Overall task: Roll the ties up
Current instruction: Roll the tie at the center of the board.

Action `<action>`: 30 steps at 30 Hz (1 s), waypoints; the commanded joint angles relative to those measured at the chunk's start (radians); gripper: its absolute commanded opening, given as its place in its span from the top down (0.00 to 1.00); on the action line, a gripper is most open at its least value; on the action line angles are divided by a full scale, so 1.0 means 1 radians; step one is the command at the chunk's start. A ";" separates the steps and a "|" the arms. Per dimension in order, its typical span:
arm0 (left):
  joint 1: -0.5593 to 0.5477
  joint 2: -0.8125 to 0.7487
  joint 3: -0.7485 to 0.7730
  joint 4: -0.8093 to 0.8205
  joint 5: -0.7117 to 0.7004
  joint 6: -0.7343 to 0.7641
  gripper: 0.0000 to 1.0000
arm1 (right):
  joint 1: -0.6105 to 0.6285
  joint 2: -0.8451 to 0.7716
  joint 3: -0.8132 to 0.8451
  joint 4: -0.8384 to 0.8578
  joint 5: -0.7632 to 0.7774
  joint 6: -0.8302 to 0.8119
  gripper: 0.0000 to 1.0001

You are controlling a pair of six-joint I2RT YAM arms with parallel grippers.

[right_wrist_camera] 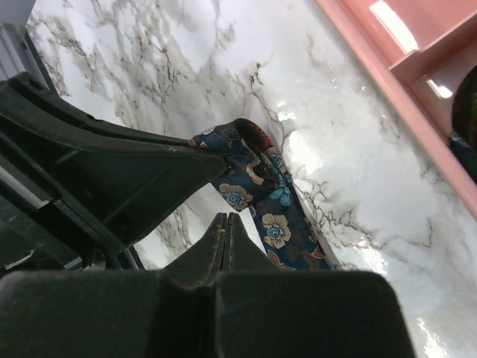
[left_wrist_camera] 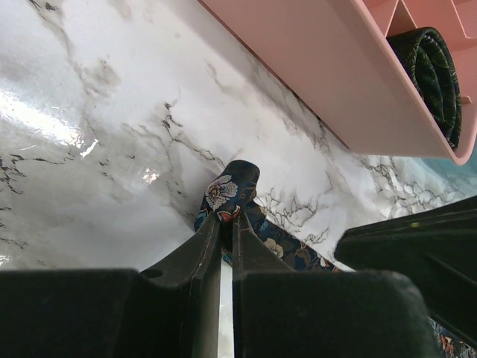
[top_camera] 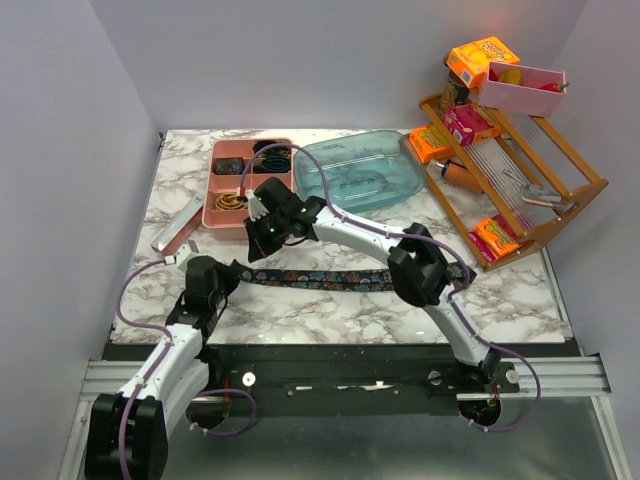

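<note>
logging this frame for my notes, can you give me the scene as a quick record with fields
tie: laid flat across the near part of the table, left end curled up
left pincer: shut on the tie's left end
right pincer: shut, tips right beside the curled end, no fabric seen between them
pink tray: behind the tie's left end, apart from it
rolled tie: in one tray compartment
rolling: barely started on the flat tie

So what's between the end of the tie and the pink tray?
Nothing but bare table between tie and tray, per the left wrist view.
</note>
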 commanded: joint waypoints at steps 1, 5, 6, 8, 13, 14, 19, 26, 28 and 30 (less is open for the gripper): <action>-0.015 -0.003 0.038 -0.001 -0.054 0.011 1.00 | 0.008 0.070 0.022 0.003 -0.055 0.019 0.99; -0.026 -0.016 0.043 -0.011 -0.069 0.014 1.00 | 0.008 0.104 0.042 -0.004 -0.074 0.024 0.99; -0.027 -0.020 0.044 -0.012 -0.072 0.016 1.00 | 0.011 0.116 0.045 -0.005 -0.078 0.026 0.99; -0.035 -0.022 0.046 -0.014 -0.083 0.020 1.00 | 0.009 0.124 0.060 -0.005 -0.088 0.027 0.99; -0.061 -0.020 0.056 -0.015 -0.104 0.029 1.00 | 0.009 0.157 0.094 -0.007 -0.091 0.033 0.99; -0.073 -0.019 0.058 -0.017 -0.110 0.036 1.00 | 0.009 0.162 0.099 -0.007 -0.088 0.035 0.99; -0.116 0.000 0.070 -0.020 -0.164 0.046 1.00 | 0.009 0.181 0.131 -0.004 -0.091 0.042 0.99; -0.199 0.027 0.093 -0.011 -0.233 0.057 1.00 | 0.008 0.214 0.148 -0.005 -0.108 0.050 0.99; -0.228 0.037 0.104 -0.012 -0.250 0.063 1.00 | 0.011 0.216 0.148 -0.005 -0.107 0.050 0.99; -0.250 0.041 0.113 -0.011 -0.274 0.069 1.00 | 0.011 0.219 0.152 -0.004 -0.107 0.049 0.99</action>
